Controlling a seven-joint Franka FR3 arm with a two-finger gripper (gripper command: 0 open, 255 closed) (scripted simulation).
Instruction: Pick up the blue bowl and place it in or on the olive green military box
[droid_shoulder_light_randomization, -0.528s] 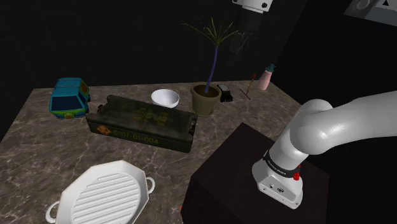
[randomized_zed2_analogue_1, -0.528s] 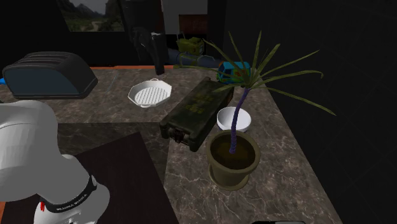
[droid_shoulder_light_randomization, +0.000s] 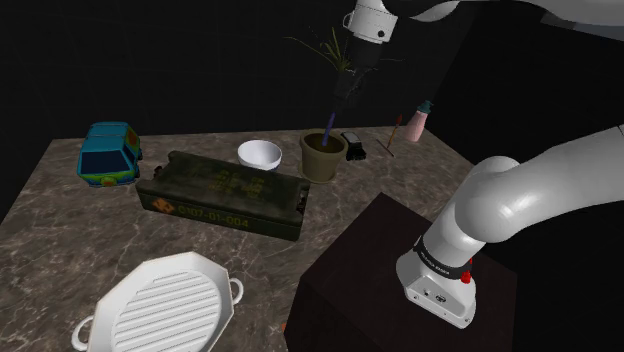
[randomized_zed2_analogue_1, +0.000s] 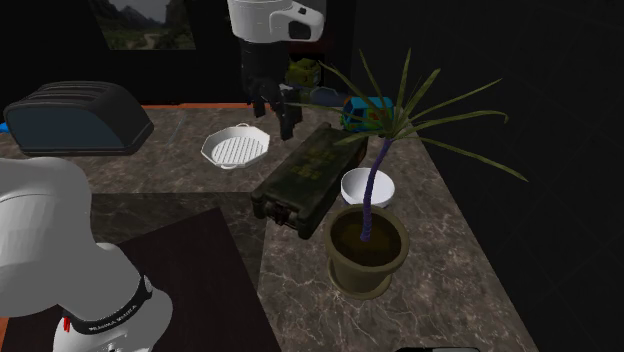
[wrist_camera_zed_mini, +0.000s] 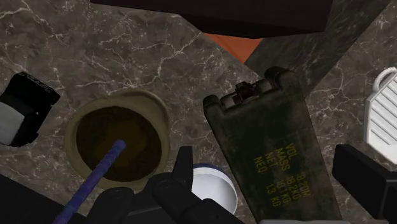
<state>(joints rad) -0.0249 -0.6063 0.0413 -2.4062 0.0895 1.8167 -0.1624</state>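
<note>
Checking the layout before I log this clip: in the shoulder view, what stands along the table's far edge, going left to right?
Blue-green toy van → white bowl → potted plant → small black object → thin stick → pink bottle.

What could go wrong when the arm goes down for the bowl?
The potted plant stands beside the white bowl; the gripper could snag its long leaves or tip the pot on the way down. The olive ammunition box lies close by the bowl, so the open jaws might strike it.
</note>
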